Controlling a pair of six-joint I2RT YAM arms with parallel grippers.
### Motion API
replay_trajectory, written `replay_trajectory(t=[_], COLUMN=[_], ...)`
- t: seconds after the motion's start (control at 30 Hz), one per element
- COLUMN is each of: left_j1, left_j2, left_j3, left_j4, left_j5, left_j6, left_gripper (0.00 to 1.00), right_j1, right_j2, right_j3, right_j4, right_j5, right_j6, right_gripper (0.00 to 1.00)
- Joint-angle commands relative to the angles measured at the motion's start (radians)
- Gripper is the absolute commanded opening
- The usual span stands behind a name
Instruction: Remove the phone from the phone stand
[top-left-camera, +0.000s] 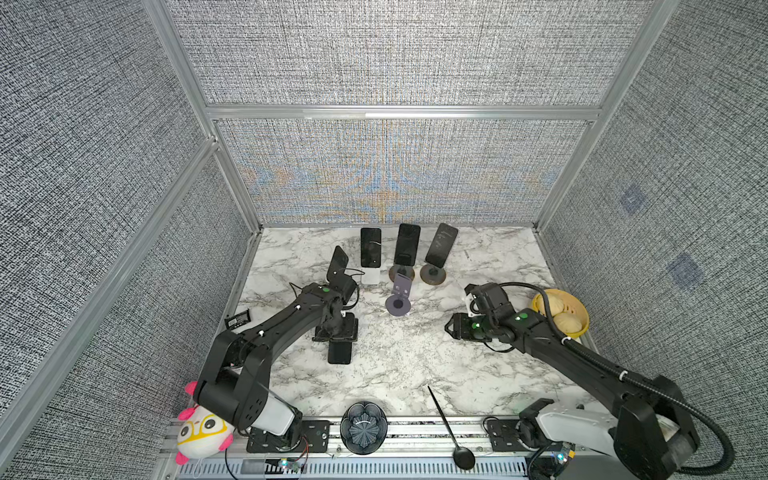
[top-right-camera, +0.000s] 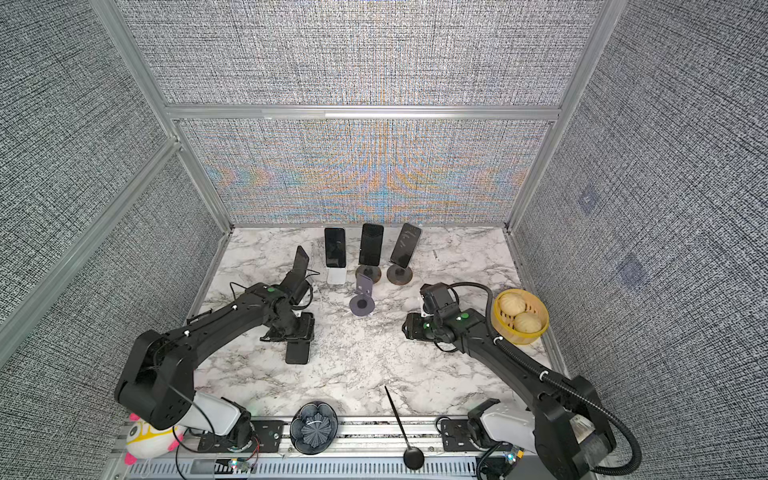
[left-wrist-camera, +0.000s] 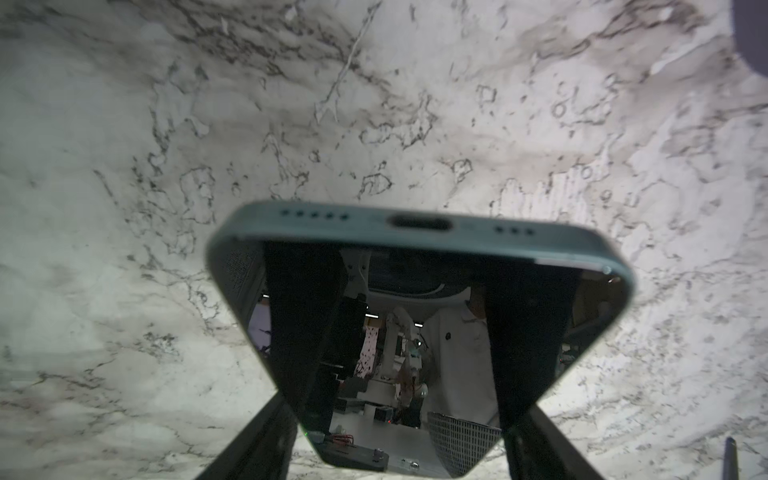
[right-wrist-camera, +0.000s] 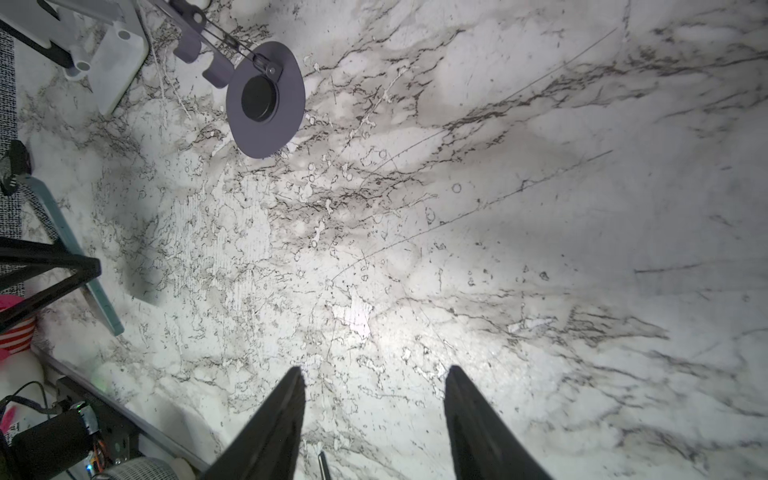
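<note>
- left gripper (top-left-camera: 337, 337): jaws partly spread and clamped across the width of the slim dark-screened phone with a teal-blue frame (top-left-camera: 340, 353). Left wrist view shows the black fingers (left-wrist-camera: 257, 440) on both long edges.
- phone sticks out past the fingertips, with the port end pointing toward the wrist camera and the screen facing it.
- it sits over the white marble-patterned tabletop (top-left-camera: 415, 365), left of centre in both top views.
- right wrist view shows the phone (right-wrist-camera: 77, 253) edge-on and tilted, with its shadow on the marble beside it. Cannot tell if the low end touches the tabletop.
- round-based purple plastic phone stand (top-left-camera: 399, 297): empty, well apart from the phone, further back and to its right.
- right gripper (right-wrist-camera: 375, 369): jaws about half spread, nothing between them, bare marble underneath. Well apart from both phone and phone stand.
- back row: three more dark phones (top-left-camera: 406, 245) propped on their own stands, and a fourth handset (top-left-camera: 337, 262) on a black stand just behind the left wrist.
</note>
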Motion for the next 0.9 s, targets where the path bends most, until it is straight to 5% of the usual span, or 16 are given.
replay_trajectory(t=[0.0, 0.6, 0.87], left_j1=[0.008, 0.012, 0.011], left_j2=[0.046, 0.229, 0.239], left_j3=[0.012, 0.047, 0.045], left_j4=[0.003, -0.033, -0.018], left_j5=[0.015, -0.042, -0.029], left_j6=[0.026, 0.042, 0.027], left_gripper=[0.18, 0.19, 0.51], right_j1=[0.002, 0.003, 0.002], right_j2=[-0.023, -0.053, -0.047], right_j3=[-0.010, -0.030, -0.030], right_j4=[-0.007, -0.025, -0.015], right_j5=[0.017, 0.014, 0.006], right_j6=[0.009, -0.004, -0.017], right_gripper=[0.56, 0.56, 0.56])
